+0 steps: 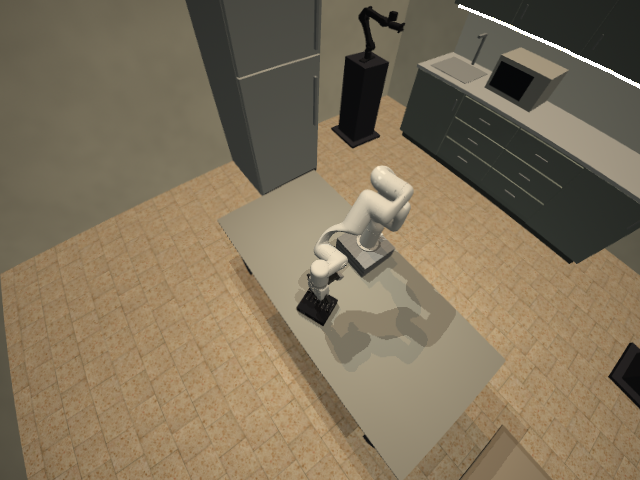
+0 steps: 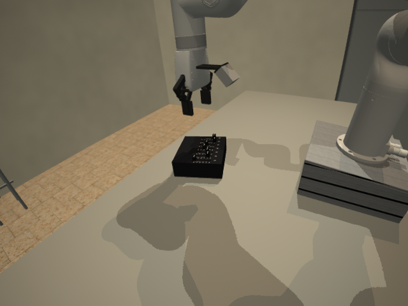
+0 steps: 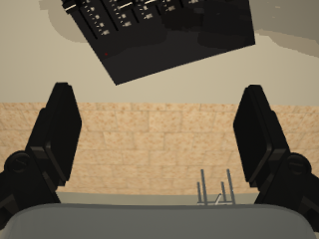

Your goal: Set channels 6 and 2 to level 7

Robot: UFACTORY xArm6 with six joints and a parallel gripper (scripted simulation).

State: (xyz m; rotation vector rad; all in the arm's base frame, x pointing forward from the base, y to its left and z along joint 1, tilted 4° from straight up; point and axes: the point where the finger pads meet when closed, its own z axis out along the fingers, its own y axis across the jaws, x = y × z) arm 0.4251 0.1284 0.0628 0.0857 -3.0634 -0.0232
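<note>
The black lighting desk (image 2: 199, 157) stands on its feet on the table near its left edge. It has several faders with small caps at different levels; one cap at the far end (image 2: 214, 136) stands out. In the wrist view the desk (image 3: 152, 10) fills the top of the picture, tilted, with its scales and caps visible. My gripper (image 2: 196, 102) hangs open and empty above the far left side of the desk, clear of it. Its two black fingers frame the wrist view (image 3: 159, 139). In the overhead view the gripper (image 1: 316, 291) is over the desk (image 1: 316, 306).
The arm's base plate (image 2: 356, 169) sits on the table to the right of the desk. The table's left edge drops to the tiled floor (image 2: 75, 171) right beside the desk. A fridge (image 1: 268, 87) and kitchen counter (image 1: 522, 149) stand farther off.
</note>
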